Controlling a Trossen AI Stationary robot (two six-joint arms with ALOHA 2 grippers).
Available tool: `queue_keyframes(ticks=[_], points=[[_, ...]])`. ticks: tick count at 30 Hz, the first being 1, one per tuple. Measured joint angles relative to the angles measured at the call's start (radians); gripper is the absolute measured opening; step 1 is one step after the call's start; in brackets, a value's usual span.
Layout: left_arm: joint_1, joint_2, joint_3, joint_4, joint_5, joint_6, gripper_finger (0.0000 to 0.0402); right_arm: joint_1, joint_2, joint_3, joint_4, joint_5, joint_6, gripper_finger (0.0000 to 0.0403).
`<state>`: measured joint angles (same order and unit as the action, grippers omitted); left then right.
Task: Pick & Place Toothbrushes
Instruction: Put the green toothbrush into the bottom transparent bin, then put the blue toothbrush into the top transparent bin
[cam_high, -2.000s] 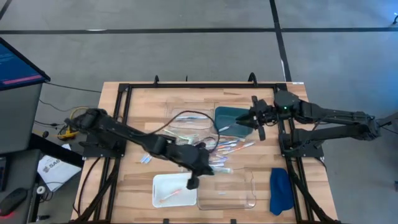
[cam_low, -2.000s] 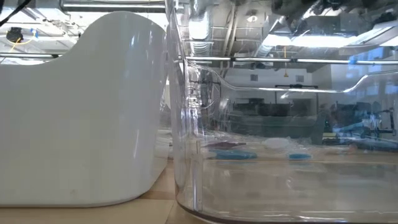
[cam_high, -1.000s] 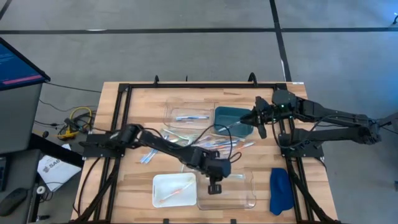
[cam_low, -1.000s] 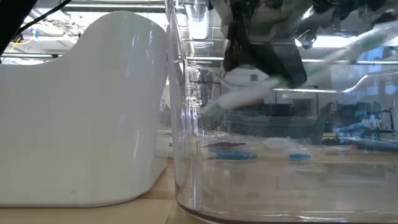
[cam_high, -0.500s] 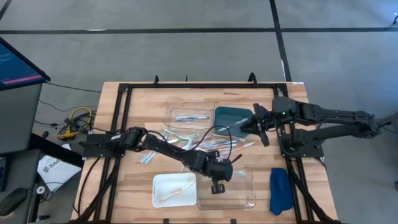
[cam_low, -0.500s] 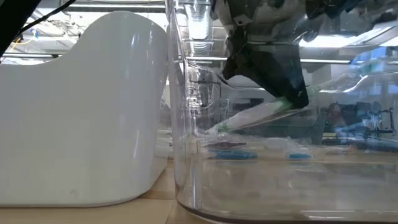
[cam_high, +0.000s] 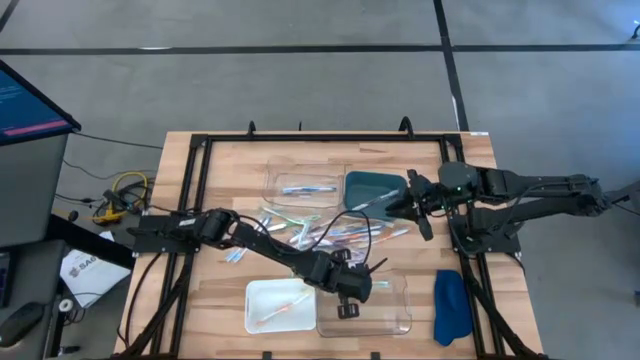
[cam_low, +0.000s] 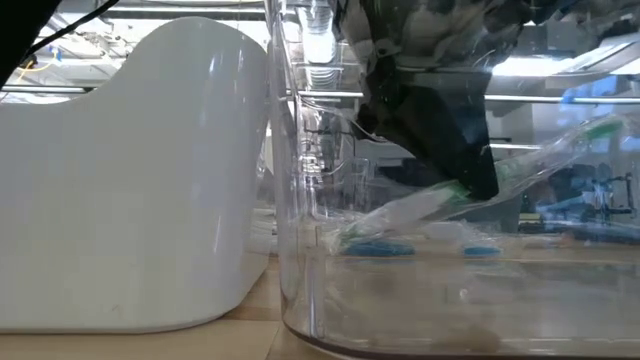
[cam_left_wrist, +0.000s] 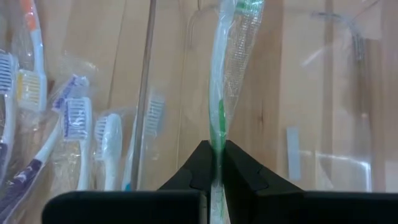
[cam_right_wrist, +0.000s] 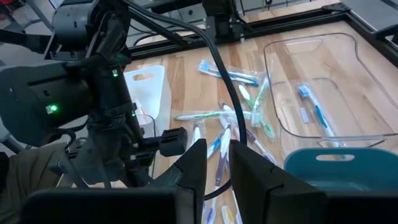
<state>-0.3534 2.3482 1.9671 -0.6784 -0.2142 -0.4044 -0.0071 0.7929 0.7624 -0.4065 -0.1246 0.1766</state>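
My left gripper (cam_high: 346, 303) reaches down into the near clear tray (cam_high: 395, 318) and is shut on a green-and-white toothbrush (cam_left_wrist: 219, 93) in a clear wrapper. In the low view this toothbrush (cam_low: 400, 212) slants inside the tray. Several more toothbrushes (cam_high: 320, 230) lie loose in a pile at the table's middle. An orange-pink one (cam_high: 285, 305) lies in the white tray (cam_high: 258, 292). Blue ones lie in the far clear tray (cam_high: 305, 185). My right gripper (cam_high: 417, 203) hovers by the teal tray (cam_high: 372, 187), narrowly open, and seems to hold a toothbrush. My left gripper pinches the wrapped toothbrush between its two fingers (cam_left_wrist: 200, 163), about midway along the handle (cam_left_wrist: 217, 134). The fingers come from above on a slant. The toothbrush is tilted, its green end (cam_low: 600, 128) high and its other end (cam_low: 340, 238) low in the tray; whether that end rests on the floor, I cannot tell.
A blue cloth (cam_high: 450, 305) lies at the near right. The black frame rails (cam_high: 200, 170) run along the table's edges. The left arm's cable (cam_right_wrist: 221, 81) crosses over the pile. A monitor (cam_high: 25, 105) stands off the table's left.
My left gripper has carried the toothbrush toward the near edge and down into the near clear tray. The toothbrush stayed tilted and now sits lower, its low end close to the tray floor. My right gripper has drifted slightly toward the near edge.
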Motion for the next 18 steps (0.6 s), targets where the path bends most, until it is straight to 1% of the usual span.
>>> queue_keyframes(ticks=[9, 16, 18], points=[[0.001, 0.006, 0.0, 0.016, -0.005, -0.004, 0.0044, -0.001, 0.0, 0.0, 0.0, 0.0, -0.016, 0.0063], [0.0, 0.006, 0.0, 0.029, -0.004, 0.0, 0.0063, -0.001, 0.0, 0.0, 0.0, 0.0, -0.011, 0.0063], [0.0, 0.007, 0.0, 0.031, -0.017, 0.0, 0.007, -0.001, 0.0, 0.0, 0.0, 0.0, -0.011, 0.0063]])
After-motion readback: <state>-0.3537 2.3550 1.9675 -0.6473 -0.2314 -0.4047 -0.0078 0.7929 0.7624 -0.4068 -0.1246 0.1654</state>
